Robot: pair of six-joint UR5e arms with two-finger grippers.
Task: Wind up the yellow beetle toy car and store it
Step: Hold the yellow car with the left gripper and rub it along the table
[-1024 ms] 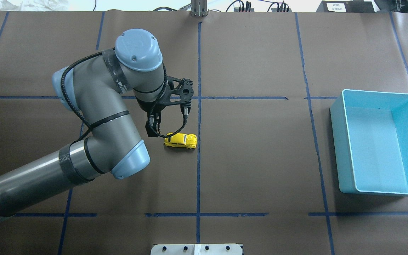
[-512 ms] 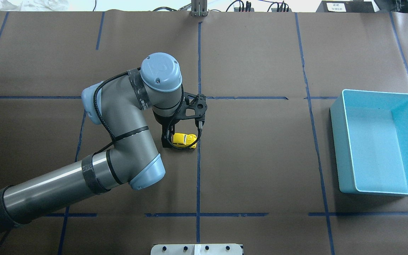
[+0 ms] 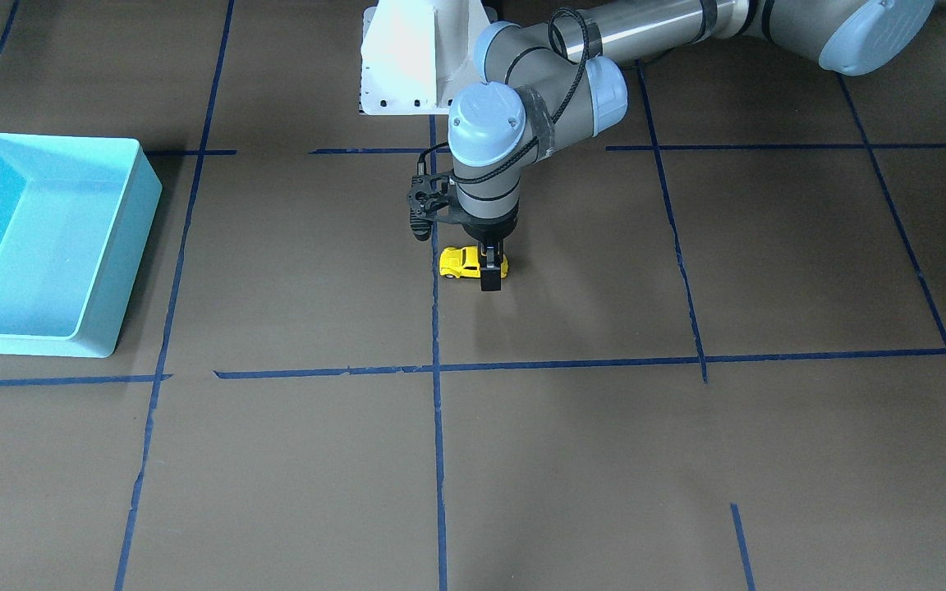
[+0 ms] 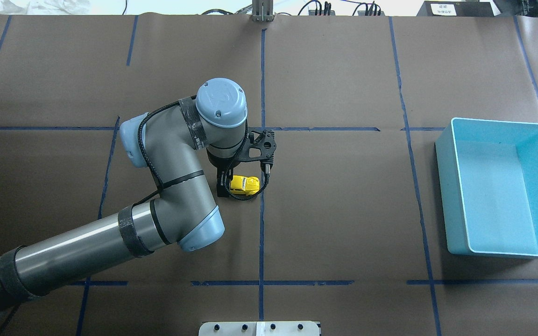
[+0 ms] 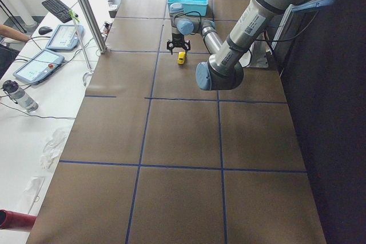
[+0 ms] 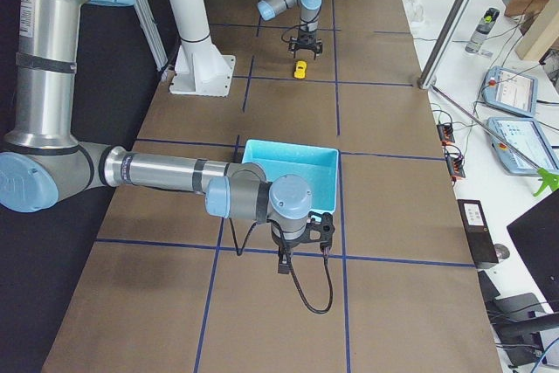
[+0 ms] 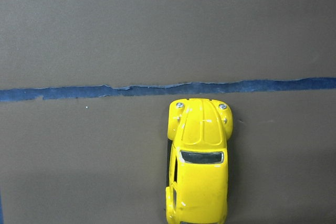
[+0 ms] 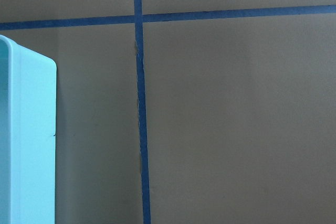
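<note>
Overhead exterior, listed left to right. Left arm: stretched in from the left edge, wrist turned straight down near the table's middle. Left gripper: hung low over the rear of the yellow beetle toy car, fingers apart, one on each side of the body; showed no sign of pressing on it. Car itself: stood upright on the brown paper, nose to the right and just short of a blue tape line; filled the lower part of the left wrist view, bonnet uppermost, tail cut off by the frame edge. Turquoise bin: sat well apart at the far right. Right gripper: appeared only in the exterior right view, just beside the bin; could not be told whether apart or together. Step in hand, as judged: taking hold of the car ahead of the wind-up; neither winding nor storing done. Next move, as judged: called for closing squarely on the flanks by the rear wheels, then probably drawing the car backward with wheels pressed to the paper; risked the rounded shell slipping from a shallow grip.
</note>
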